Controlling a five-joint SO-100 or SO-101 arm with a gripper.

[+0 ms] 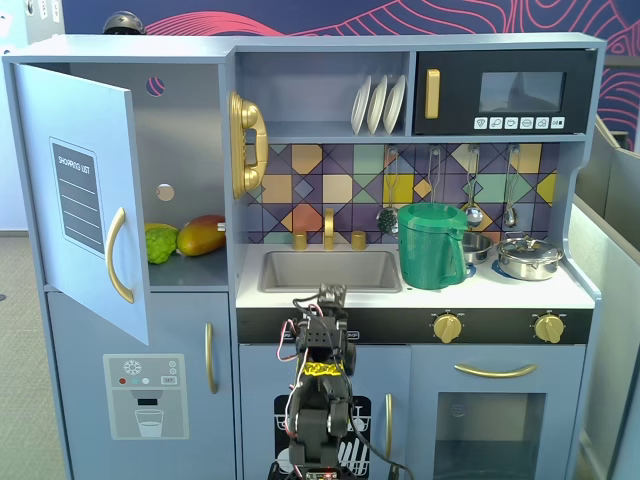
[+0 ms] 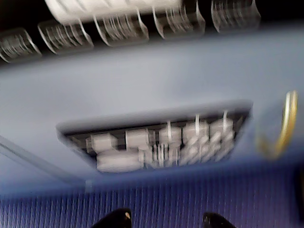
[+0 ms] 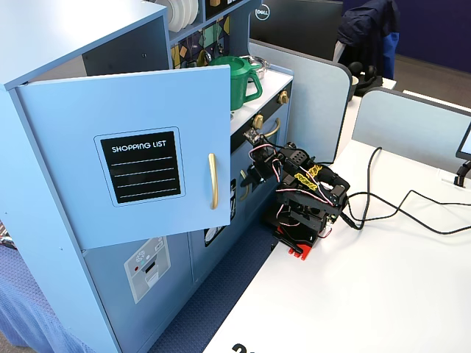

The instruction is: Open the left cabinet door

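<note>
The left cabinet door (image 1: 85, 150) with its black "SHOPPING LIST" panel and gold handle (image 1: 118, 255) stands swung open, well away from the cabinet front. It also shows in the other fixed view (image 3: 140, 103), with its handle (image 3: 213, 181). The arm (image 1: 320, 400) is folded low in front of the dish-rack door, far from the open door, and shows in the other fixed view too (image 3: 305, 195). My gripper (image 2: 167, 219) shows as two black fingertips (image 2: 118, 217) at the bottom edge of the blurred wrist view, apart, with nothing between them.
Inside the open cabinet lie a green fruit (image 1: 160, 242) and a mango (image 1: 201, 235). A green pitcher (image 1: 432, 245) and a steel pot (image 1: 528, 257) stand on the counter. The wrist view shows the dish-rack picture (image 2: 161, 147) and a gold handle (image 2: 286, 121). Cables (image 3: 397, 209) run over the white table.
</note>
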